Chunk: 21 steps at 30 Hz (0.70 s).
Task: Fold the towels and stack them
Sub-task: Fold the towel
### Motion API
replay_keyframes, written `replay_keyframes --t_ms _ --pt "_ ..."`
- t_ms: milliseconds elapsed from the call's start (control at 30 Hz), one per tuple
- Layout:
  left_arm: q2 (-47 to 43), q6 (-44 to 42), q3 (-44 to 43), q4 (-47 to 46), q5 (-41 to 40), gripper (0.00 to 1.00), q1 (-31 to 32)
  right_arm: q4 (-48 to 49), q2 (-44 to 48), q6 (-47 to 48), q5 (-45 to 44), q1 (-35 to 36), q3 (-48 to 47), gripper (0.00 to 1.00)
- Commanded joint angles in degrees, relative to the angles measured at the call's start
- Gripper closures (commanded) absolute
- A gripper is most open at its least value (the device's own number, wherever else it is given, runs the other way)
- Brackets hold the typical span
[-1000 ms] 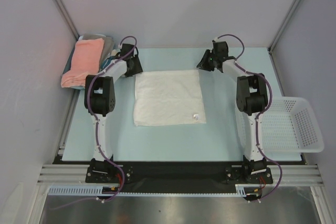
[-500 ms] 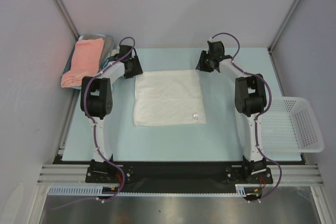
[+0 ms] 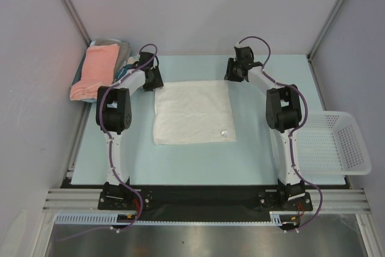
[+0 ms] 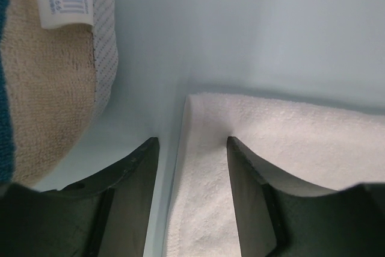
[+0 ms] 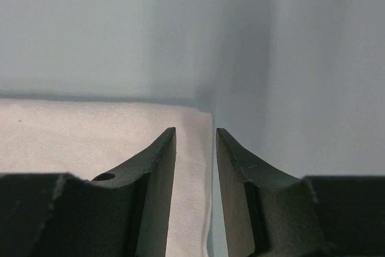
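White towel [image 3: 192,111] flat on tabletop [image 3: 252,148]. Left fingers [image 4: 135,179] wide, right fingers [image 5: 159,173] narrow, each straddling a far corner, nothing gripped; looks staged for the first fold.

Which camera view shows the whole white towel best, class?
The top external view: the white towel lies spread flat, all four edges visible. The left wrist view shows only its far left corner; the right wrist view, only its far right corner.

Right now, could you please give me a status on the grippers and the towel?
Left gripper open, astride far-left corner of white towel. Right gripper open, narrower, at far-right corner. Towel flat, unfolded. Pink towel and basket off to the sides.
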<state>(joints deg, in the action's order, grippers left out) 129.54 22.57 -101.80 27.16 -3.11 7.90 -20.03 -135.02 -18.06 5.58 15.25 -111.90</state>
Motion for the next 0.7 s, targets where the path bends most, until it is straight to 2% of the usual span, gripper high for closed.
replay_keyframes --t_ms 0,133,667 --pt "1.5 -1.4 -3.0 1.8 -2.4 0.45 1.0 -1.0 -0.9 1.4 -1.5 0.6 -1.2 0.61" --pt "2.2 -1.6 -4.3 2.7 -3.2 0.45 1.3 -0.5 -0.9 2.1 -1.6 0.8 -0.3 0.58" --pt "7.0 -2.4 -12.5 9.4 -7.5 0.46 2.7 -2.1 -3.8 3.5 -5.3 2.3 -3.2 0.57"
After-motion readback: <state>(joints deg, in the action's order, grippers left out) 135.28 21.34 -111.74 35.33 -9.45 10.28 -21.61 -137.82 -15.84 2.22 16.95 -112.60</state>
